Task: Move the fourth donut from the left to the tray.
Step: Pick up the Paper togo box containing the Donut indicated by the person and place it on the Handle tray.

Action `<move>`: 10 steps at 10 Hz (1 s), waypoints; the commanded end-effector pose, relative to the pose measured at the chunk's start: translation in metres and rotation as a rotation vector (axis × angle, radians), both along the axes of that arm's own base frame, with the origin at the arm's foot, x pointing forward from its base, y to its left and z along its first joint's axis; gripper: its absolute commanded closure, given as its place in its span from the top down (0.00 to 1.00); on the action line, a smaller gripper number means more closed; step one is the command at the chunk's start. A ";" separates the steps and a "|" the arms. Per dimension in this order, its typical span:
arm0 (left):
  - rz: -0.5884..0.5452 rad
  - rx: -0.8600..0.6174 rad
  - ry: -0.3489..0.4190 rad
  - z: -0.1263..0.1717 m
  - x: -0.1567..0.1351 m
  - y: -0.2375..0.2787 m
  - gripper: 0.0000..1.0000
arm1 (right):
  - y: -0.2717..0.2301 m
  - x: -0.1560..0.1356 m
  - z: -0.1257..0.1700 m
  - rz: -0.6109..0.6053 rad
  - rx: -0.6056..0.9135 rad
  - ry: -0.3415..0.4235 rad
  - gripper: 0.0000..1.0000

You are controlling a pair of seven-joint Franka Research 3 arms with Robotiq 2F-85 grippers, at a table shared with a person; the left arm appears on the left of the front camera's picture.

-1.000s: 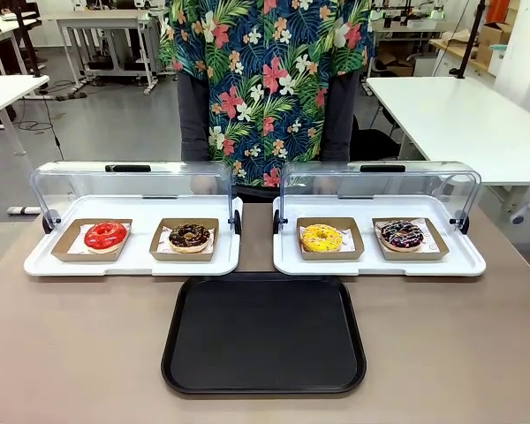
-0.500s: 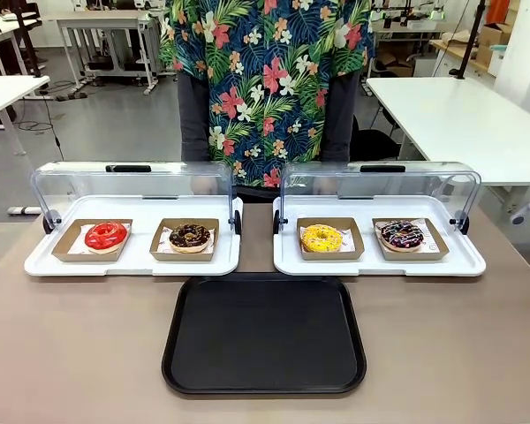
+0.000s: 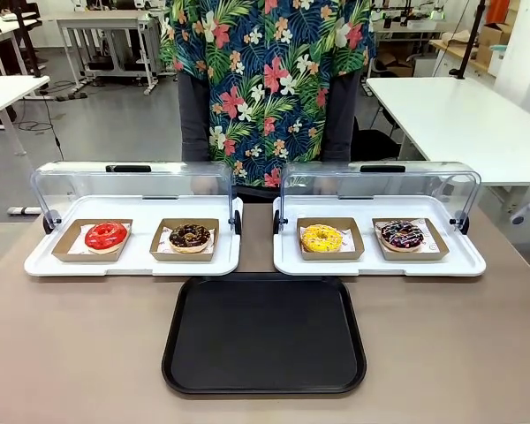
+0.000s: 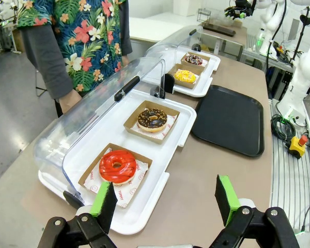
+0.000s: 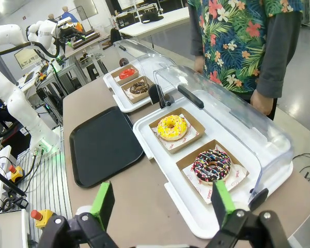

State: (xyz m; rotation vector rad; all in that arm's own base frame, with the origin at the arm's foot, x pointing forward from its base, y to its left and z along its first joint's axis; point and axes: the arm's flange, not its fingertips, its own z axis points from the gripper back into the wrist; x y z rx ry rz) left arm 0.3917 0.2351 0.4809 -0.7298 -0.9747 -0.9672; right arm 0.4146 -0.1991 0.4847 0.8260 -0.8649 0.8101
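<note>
- Left gripper (image 4: 165,192): one; released, green pads wide apart with nothing between them; body cut off by the bottom edge of the left wrist view.
- Right gripper (image 5: 163,200): one; likewise spread and unladen; base cut off in the right wrist view.
- Tray (image 3: 263,336): one, black, bare, at the near middle of the table (image 3: 71,353).
- Display trays: two, white, left (image 3: 132,263) and right (image 3: 380,265), just beyond the tray; clear lids (image 3: 132,181) raised at the back.
- Cardboard trays (image 3: 92,252): four, two per display tray, one donut each; print on the paper liners (image 5: 237,178) too small to read.
- Donuts: four.
  - red donut (image 3: 105,236)
  - crumb-topped chocolate donut (image 3: 190,236)
  - yellow donut (image 3: 321,238)
  - fourth donut (image 3: 401,234), rightmost, in its cardboard tray on the right display tray, apart from the black tray
- Person (image 3: 265,88): one, floral shirt, standing at the far side; cut off by the top edge; hands hard to make out behind the lids in the front view.
</note>
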 end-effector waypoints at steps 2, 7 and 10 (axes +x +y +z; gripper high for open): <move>-0.005 -0.012 0.005 0.002 -0.002 0.000 1.00 | 0.002 0.001 0.001 0.001 0.018 -0.023 1.00; -0.005 -0.012 0.005 0.002 -0.002 0.000 1.00 | 0.002 0.001 0.001 0.001 0.018 -0.023 1.00; -0.005 -0.012 0.005 0.002 -0.002 0.000 1.00 | 0.002 0.001 0.001 0.001 0.018 -0.023 1.00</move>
